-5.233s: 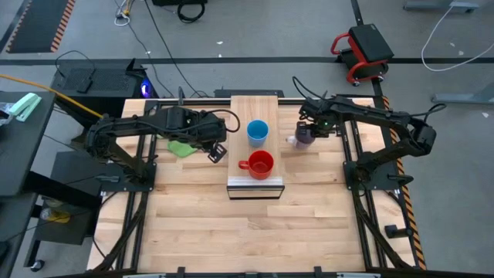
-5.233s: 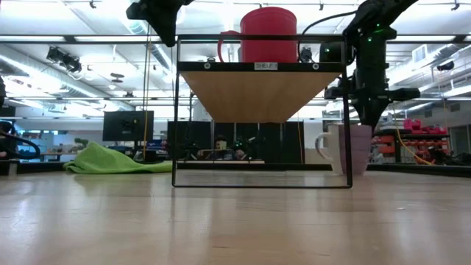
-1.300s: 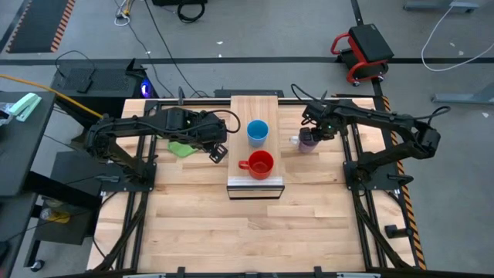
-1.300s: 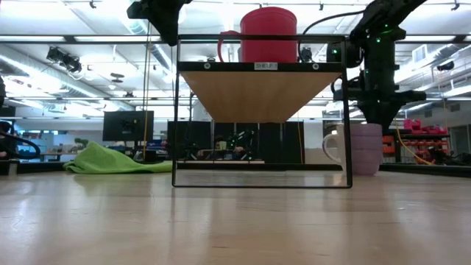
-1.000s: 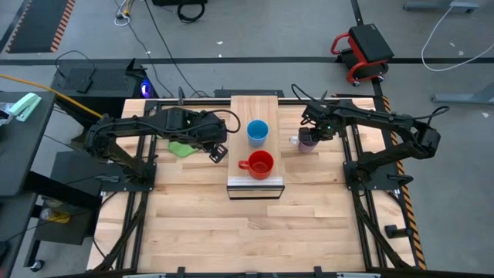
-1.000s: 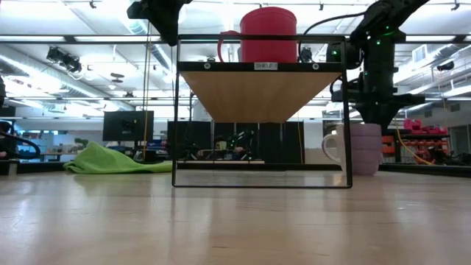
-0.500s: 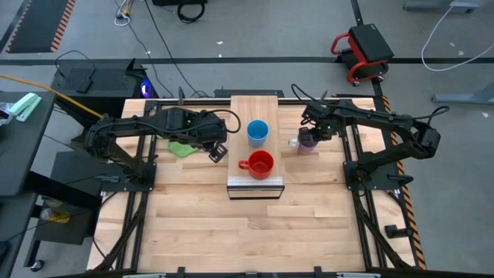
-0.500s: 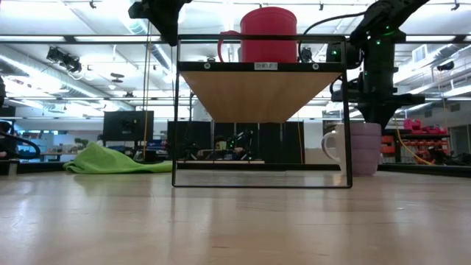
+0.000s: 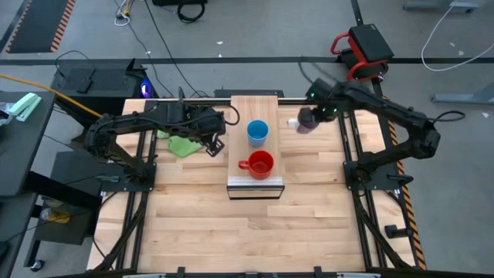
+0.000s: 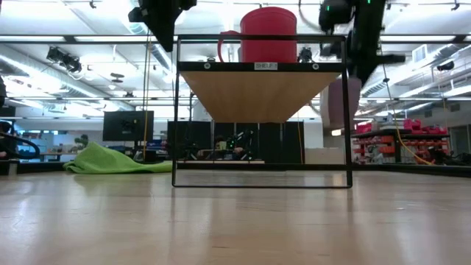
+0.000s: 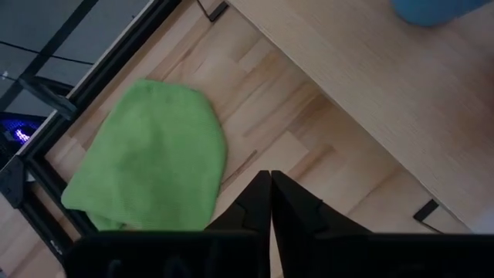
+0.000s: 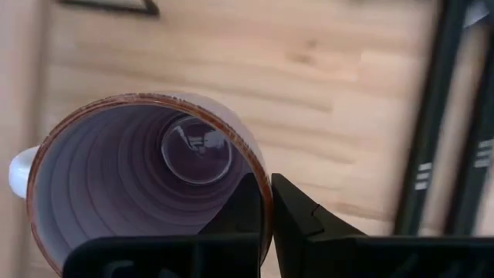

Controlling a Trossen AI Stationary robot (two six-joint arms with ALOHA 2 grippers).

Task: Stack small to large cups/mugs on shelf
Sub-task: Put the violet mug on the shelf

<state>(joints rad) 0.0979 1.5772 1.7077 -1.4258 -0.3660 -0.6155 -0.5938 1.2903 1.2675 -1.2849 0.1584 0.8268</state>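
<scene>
Your right gripper [image 12: 266,202] pinches the purple mug's [image 12: 139,193] rim, lifted beside the shelf [image 9: 245,108]. Your left gripper [image 11: 270,193] is fully closed and empty above the table [image 11: 255,100].

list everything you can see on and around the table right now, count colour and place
purple mug: 1, translucent purple-grey with a white handle, lifted off the table to the right of the shelf, rim pinched by the right gripper
red mug: 1, red, on the shelf's front half, handle towards the left arm
blue cup: 1, bright blue, no handle, on the shelf behind the red mug
shelf: 1, light wood on a dark frame, middle of the table's far half
green cloth: 1, green, on the table left of the shelf
table: 1, light wood planks
left gripper: 1, dark, shut and empty, above the table between cloth and shelf
right gripper: 1, dark, shut on the purple mug's rim
</scene>
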